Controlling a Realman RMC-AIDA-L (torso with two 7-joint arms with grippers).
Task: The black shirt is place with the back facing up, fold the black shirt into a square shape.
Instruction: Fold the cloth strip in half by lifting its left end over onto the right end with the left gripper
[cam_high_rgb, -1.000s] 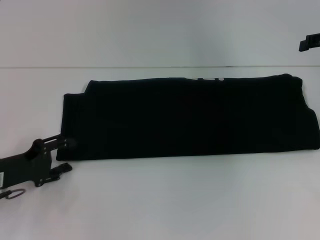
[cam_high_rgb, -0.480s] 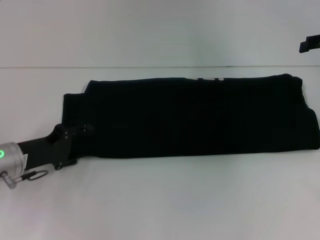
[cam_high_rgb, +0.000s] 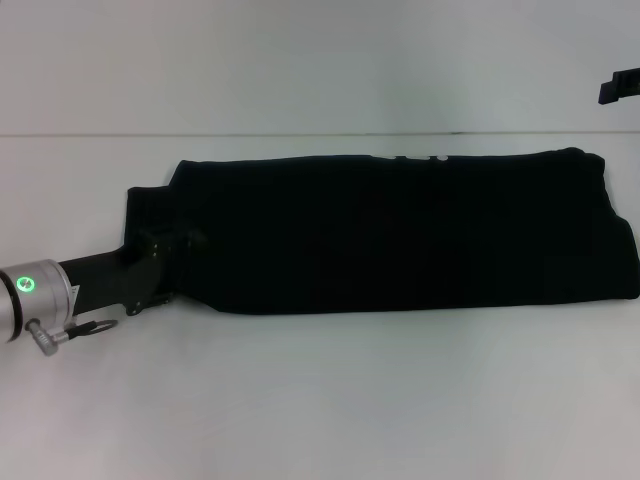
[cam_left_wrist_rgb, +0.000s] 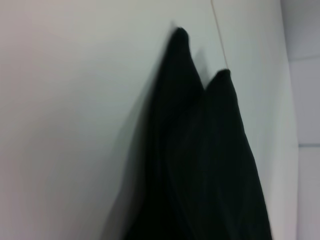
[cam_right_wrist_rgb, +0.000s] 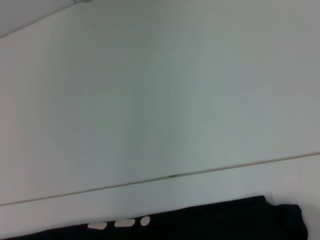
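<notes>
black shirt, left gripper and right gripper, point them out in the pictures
black shirt (cam_high_rgb: 400, 235), head view, middle of the folded cloth
left gripper (cam_high_rgb: 165, 250), head view, tip at the shirt's left end
right gripper (cam_high_rgb: 620, 86), head view, dark part at the right edge

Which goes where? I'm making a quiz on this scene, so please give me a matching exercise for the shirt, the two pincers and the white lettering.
Things:
1. shirt
2. left pincer
3. right pincer
4. lettering

Places:
A. at the shirt's near left corner
B. top right, off the shirt
C. along the shirt's far edge
D. folded into a long band across the table

Pairs: 1-D, 2-A, 3-B, 4-C
</notes>
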